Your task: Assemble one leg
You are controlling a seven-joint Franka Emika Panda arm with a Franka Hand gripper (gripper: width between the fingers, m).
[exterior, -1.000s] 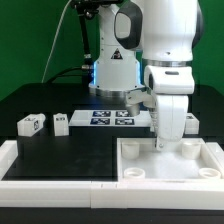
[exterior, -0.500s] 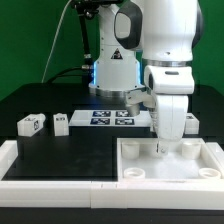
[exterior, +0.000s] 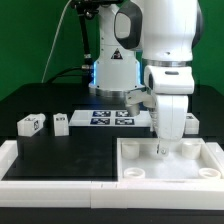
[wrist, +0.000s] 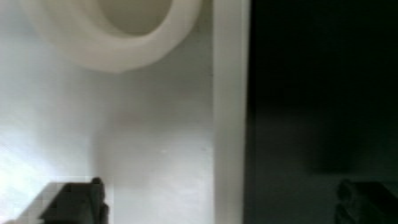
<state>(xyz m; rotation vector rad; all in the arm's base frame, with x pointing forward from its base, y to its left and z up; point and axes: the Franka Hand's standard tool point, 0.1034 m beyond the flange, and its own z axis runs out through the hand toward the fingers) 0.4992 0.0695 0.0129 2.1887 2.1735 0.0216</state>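
Gripper [exterior: 160, 147] spread wide, holding nothing, straddling the tabletop [exterior: 185, 166] rim, while a leg [exterior: 32, 123] lies loose far toward the exterior view's left (untouched); closing here risks dragging the tabletop askew.

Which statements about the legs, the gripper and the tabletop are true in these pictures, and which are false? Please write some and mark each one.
1. A leg and a second leg lie on the black table at the exterior view's left. True.
2. The gripper holds a leg. False: in the wrist view its fingers stand wide apart with no leg between them.
3. The gripper is down at the far side of the tabletop. True.
4. The marker board lies inside the tabletop. False: it lies on the black table behind it.
5. A round socket of the tabletop shows in the wrist view. True.
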